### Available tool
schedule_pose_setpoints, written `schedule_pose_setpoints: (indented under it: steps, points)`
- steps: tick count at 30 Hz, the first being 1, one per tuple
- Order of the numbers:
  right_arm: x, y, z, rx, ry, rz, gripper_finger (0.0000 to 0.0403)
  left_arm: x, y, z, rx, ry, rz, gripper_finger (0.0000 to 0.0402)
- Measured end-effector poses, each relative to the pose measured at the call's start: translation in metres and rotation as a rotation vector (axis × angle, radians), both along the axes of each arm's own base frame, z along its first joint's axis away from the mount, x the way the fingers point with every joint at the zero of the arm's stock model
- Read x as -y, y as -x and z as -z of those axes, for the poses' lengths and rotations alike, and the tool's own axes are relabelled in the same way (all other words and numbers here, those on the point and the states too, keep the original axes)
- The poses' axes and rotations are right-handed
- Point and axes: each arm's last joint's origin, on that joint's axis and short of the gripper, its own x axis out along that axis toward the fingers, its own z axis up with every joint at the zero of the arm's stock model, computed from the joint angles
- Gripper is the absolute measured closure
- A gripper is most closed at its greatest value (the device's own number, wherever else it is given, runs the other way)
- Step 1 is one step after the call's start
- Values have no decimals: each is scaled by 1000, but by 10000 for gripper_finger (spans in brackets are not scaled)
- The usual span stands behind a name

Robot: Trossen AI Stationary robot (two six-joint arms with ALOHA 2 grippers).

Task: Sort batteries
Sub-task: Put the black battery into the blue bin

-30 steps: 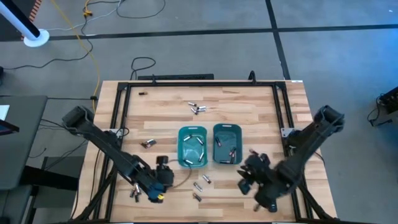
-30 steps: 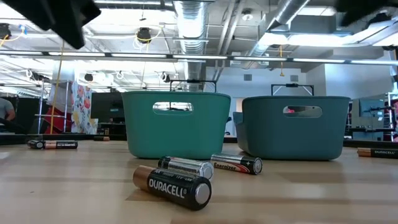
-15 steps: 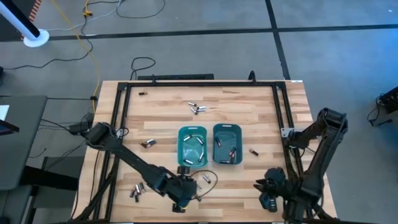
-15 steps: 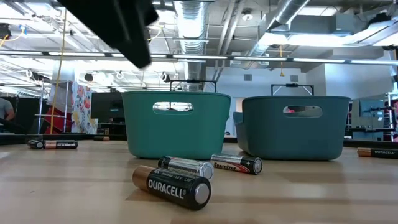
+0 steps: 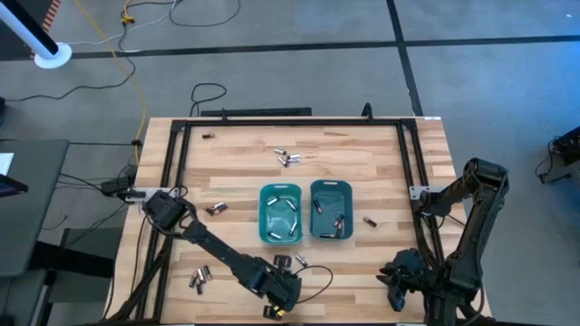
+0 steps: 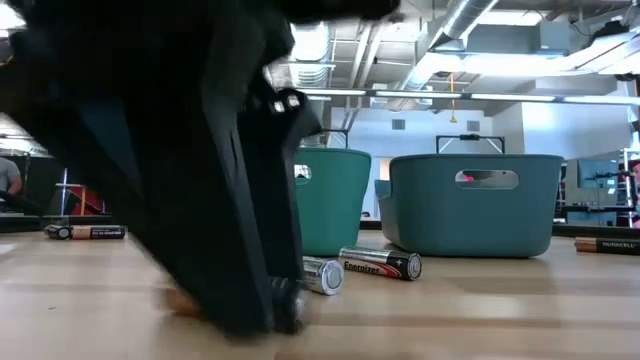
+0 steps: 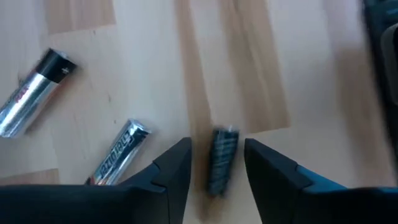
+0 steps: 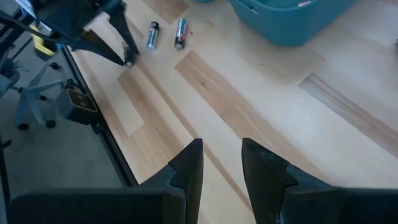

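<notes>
Two teal bins (image 5: 280,215) (image 5: 331,210) stand mid-table, each with batteries in it. Loose batteries lie far back (image 5: 287,158), left of the bins (image 5: 215,209), near left (image 5: 199,276) and right of the bins (image 5: 370,220). My left gripper (image 7: 217,146) is down at the table in front of the bins, open. Its fingers stand on either side of a dark battery (image 7: 221,163) that lies on the wood, with a gap showing on each side. Two more batteries (image 7: 118,152) (image 7: 34,93) lie beside it. My right gripper (image 8: 221,146) hangs open over the near right corner with nothing between its fingers.
A black metal frame (image 5: 177,163) runs around the tabletop. In the low view my left hand (image 6: 200,200) hides much of the left bin; an Energizer cell (image 6: 380,265) and a silvery one (image 6: 322,275) lie beside it. Bare wood lies in front of my right gripper.
My left gripper has swept from the near left toward the table's right along the near edge and come down over the batteries in front of the bins; it now hides the Duracell cell in the low view. My right gripper has drawn back toward the near right corner.
</notes>
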Motion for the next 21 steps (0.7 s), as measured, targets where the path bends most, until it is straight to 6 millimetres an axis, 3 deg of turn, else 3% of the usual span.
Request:
schedule_pose_setpoints:
  steps: [8, 17, 21]
  points:
    - [0, 0, 0, -3, 13, -9, 276, 0, 0, 7, -34, -6, -14, 277]
    - [0, 0, 0, -5, 23, -20, 276, 0, 4, 8, -62, -6, -44, 361]
    - [0, 0, 0, -6, 24, -22, 276, 2, 2, 3, -66, -6, -44, 361]
